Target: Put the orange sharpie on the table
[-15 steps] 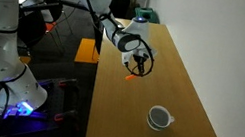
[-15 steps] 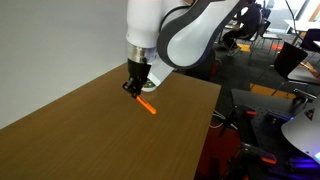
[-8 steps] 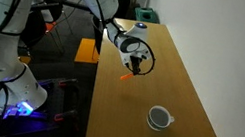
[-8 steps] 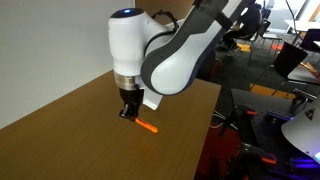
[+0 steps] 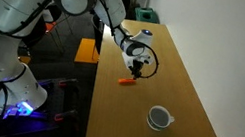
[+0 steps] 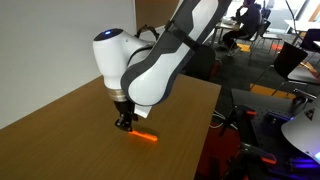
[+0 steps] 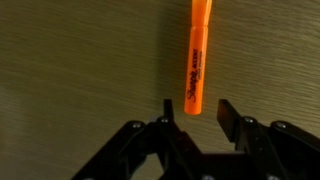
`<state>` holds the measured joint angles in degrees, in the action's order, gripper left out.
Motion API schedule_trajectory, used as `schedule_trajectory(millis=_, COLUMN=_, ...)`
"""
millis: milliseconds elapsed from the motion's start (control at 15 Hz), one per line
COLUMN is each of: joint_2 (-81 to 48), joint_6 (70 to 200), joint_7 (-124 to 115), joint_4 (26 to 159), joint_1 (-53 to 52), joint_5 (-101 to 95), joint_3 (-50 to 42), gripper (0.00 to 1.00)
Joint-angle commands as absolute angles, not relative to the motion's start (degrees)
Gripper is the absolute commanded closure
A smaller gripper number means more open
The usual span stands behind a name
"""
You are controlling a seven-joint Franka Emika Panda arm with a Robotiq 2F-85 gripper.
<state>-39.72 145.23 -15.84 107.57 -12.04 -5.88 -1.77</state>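
Observation:
The orange sharpie [image 7: 198, 55] lies flat on the light-brown wooden table [image 7: 70, 70]; in the wrist view it runs from the top edge down to between my fingertips. It also shows in both exterior views [image 5: 128, 82] [image 6: 145, 137], on the table near the edge. My gripper [image 7: 194, 113] is open, its fingers on either side of the sharpie's lower end without gripping it. In the exterior views the gripper [image 5: 137, 69] [image 6: 124, 122] hangs just above the table beside the sharpie.
A small white round mug [image 5: 160, 117] stands on the table nearer the camera. The table edge [image 5: 93, 94] drops off beside the sharpie. The robot base [image 5: 6, 68] and office chairs and gear [image 6: 270, 60] stand beyond the table.
The sharpie went from hanging tilted in the gripper to lying flat on the table. The gripper lowered, opened and let it go.

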Motion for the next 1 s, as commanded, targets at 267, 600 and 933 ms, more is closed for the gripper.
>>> schedule_trajectory(millis=267, joint_2=-34.27, joint_6=145.94, joint_7=-17.98, joint_4=110.41, joint_1=-13.37, joint_5=-6.72, joint_3=-3.69, gripper=0.00)
schedule_trajectory(millis=600, joint_2=-27.63, joint_6=149.73, joint_7=-17.53, joint_4=116.52, joint_1=-12.14, joint_5=-6.24, joint_3=-3.85, gripper=0.00)
schedule_trajectory(millis=933, joint_2=-22.53, joint_6=155.64, joint_7=-16.76, joint_4=122.78, joint_1=-11.08, joint_5=-5.76, joint_3=-3.38, gripper=0.00)
